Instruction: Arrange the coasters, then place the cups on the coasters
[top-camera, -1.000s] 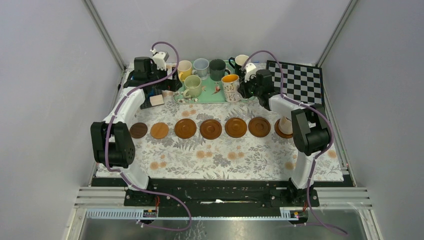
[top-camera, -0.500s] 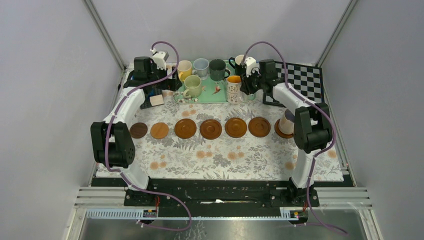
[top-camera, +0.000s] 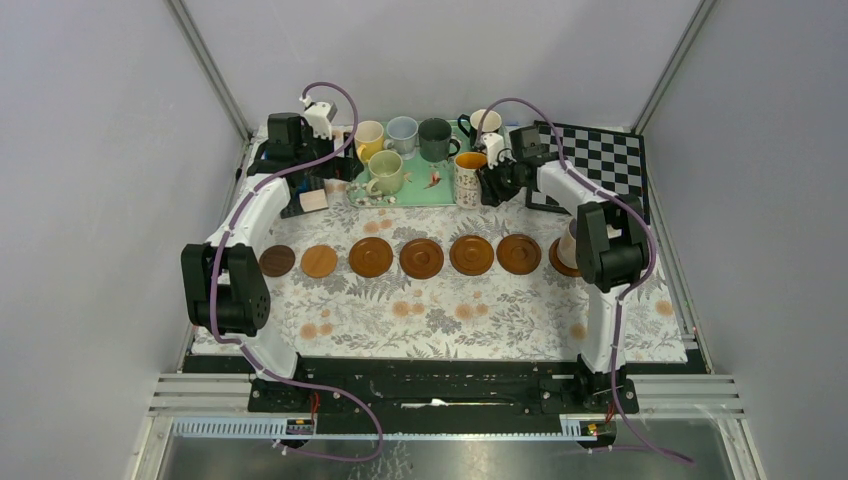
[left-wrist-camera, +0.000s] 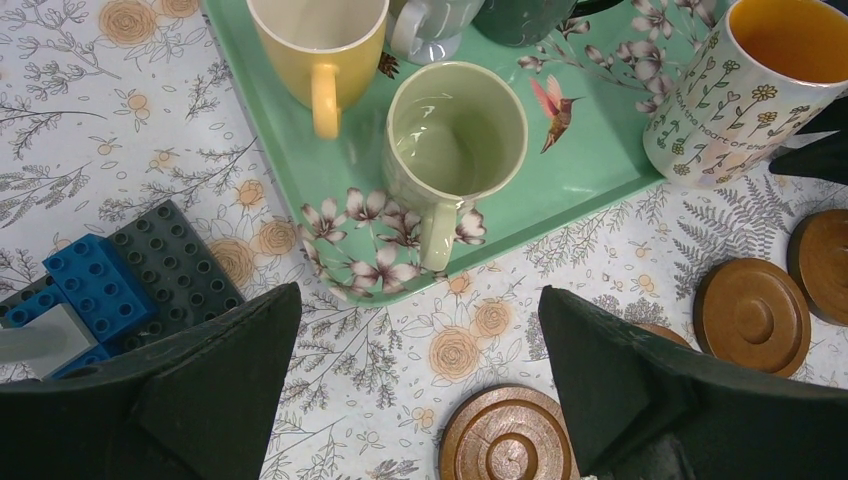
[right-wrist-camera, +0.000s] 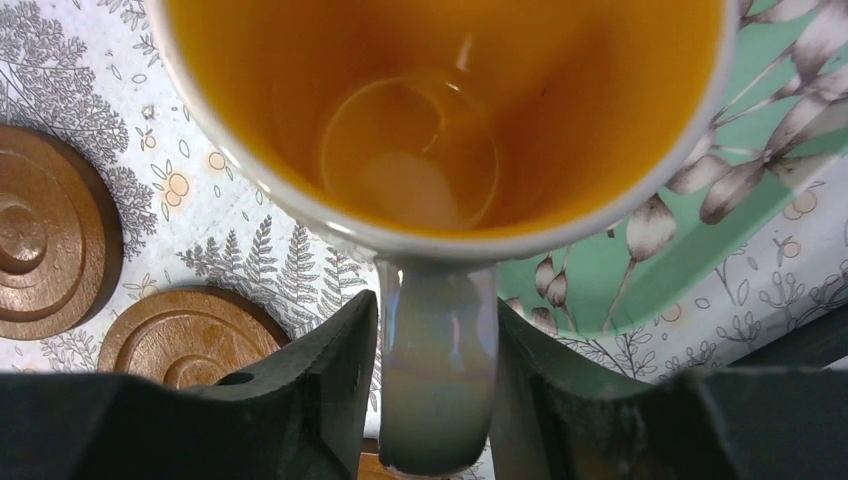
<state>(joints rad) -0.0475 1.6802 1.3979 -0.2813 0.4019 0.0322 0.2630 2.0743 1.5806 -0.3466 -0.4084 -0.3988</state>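
Observation:
Several brown coasters (top-camera: 421, 258) lie in a row across the floral cloth. A pinkish cup (top-camera: 572, 240) stands on the rightmost one (top-camera: 560, 265). The other cups sit on the green tray (top-camera: 425, 188): yellow (top-camera: 369, 135), pale blue (top-camera: 402, 130), dark green (top-camera: 435, 135), black (top-camera: 483, 122), pale green (left-wrist-camera: 455, 140) and floral with orange inside (right-wrist-camera: 440, 130). My right gripper (right-wrist-camera: 434, 330) is open, its jaws close on either side of the floral cup's handle (right-wrist-camera: 437, 390), with a thin gap on the left. My left gripper (left-wrist-camera: 420, 380) hangs wide open above the cloth near the tray's corner, holding nothing.
A black-and-white checkerboard (top-camera: 595, 160) lies at the back right. Blue and dark toy bricks (left-wrist-camera: 110, 280) and a small wooden block (top-camera: 313, 200) sit left of the tray. Grey walls close in the table on three sides.
My right arm came down beside the floral cup, and its jaws widened around the handle. The left arm has not moved.

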